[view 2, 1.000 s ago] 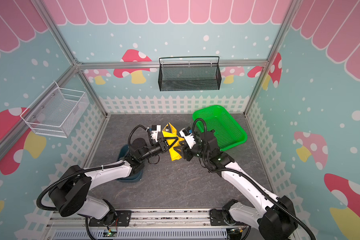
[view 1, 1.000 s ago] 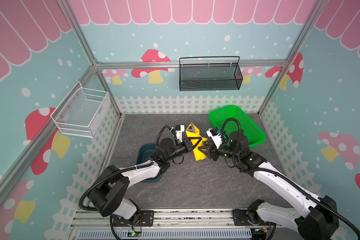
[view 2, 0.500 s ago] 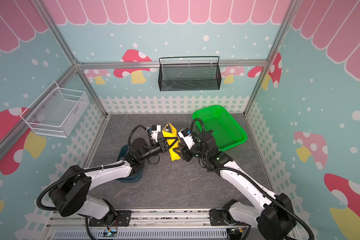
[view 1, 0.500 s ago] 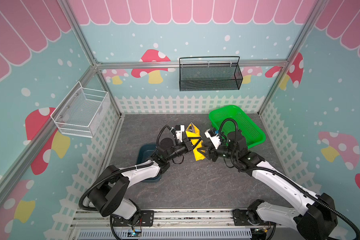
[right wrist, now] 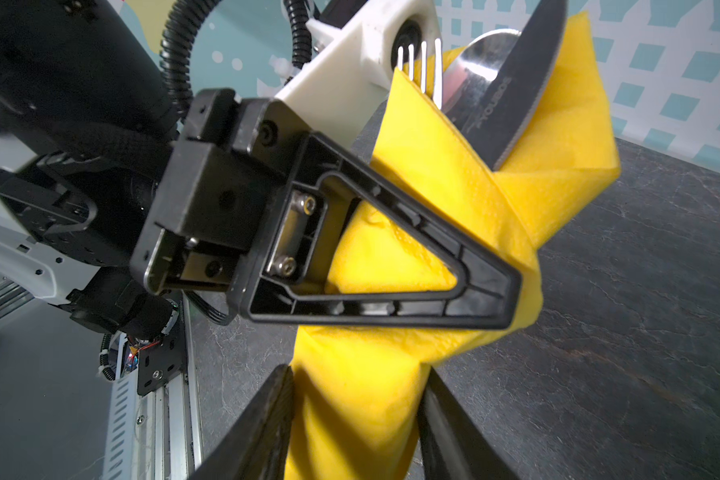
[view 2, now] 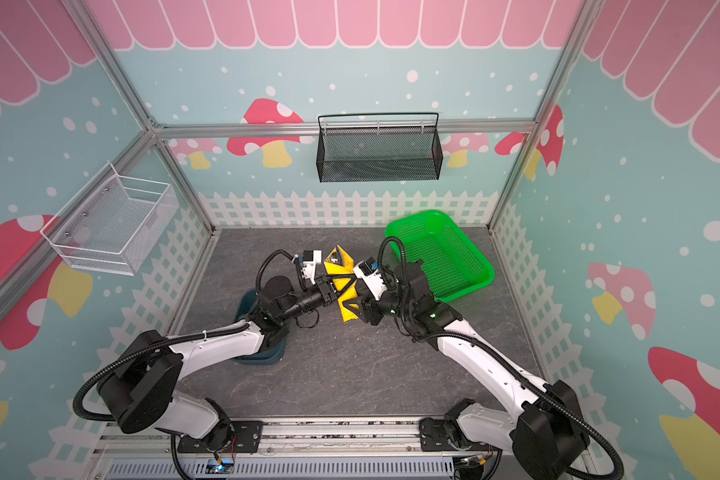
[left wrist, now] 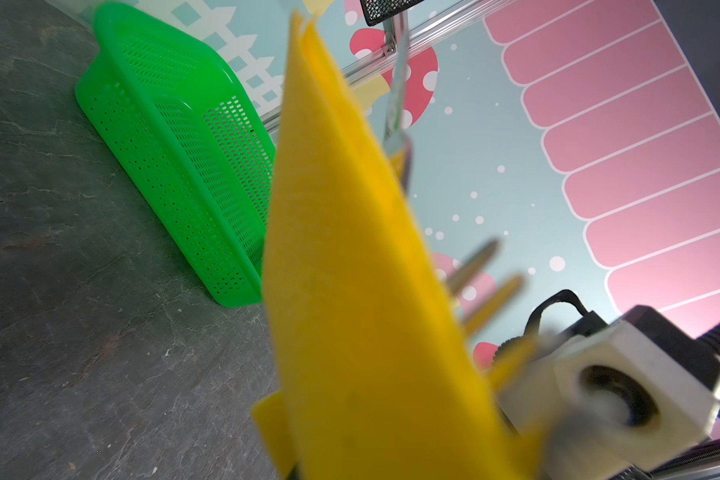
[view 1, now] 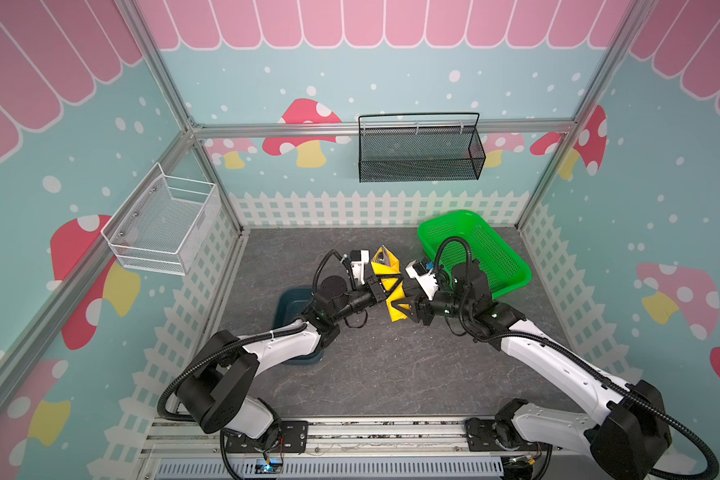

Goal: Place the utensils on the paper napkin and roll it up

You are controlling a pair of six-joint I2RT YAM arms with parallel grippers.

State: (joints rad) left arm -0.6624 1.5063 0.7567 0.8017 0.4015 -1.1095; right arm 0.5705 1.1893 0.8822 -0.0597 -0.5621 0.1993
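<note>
The paper napkin [view 1: 380,268] is wrapped around the fork [right wrist: 422,66], the spoon [right wrist: 481,52] and the knife [right wrist: 520,79]. Their tops can be seen poking out of the far end of the roll. The roll is held over the middle of the grey table [view 1: 391,374], between the dark blue tray [view 1: 289,299] on the left and the green basket [view 1: 516,282] on the right. The middle of the roll is pinched tight by the left gripper [view 1: 393,287]. The near end is squeezed by the right gripper [view 1: 400,313], whose fingers [right wrist: 267,424] are pressed against both sides of the paper.
</note>
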